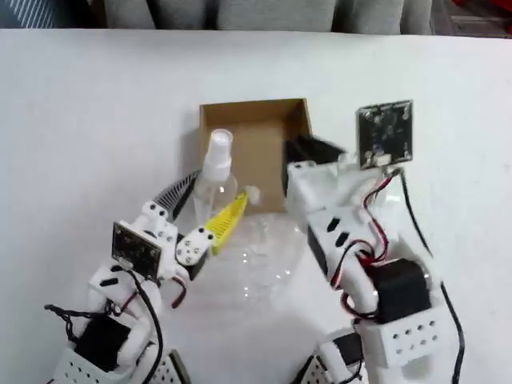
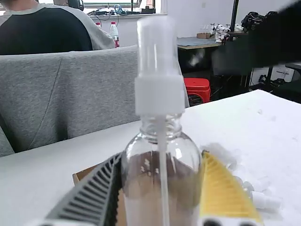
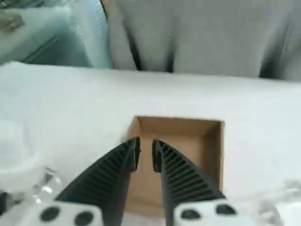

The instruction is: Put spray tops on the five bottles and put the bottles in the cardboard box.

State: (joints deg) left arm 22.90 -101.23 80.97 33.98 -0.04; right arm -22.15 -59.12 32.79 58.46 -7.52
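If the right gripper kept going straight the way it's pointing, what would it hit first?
Probably the open brown cardboard box: the right gripper points into it, though depth is unclear.

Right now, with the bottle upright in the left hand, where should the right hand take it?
Probably the white spray top, from the cardboard box side: the left hand clamps both flanks of the bottle, leaving just the top free.
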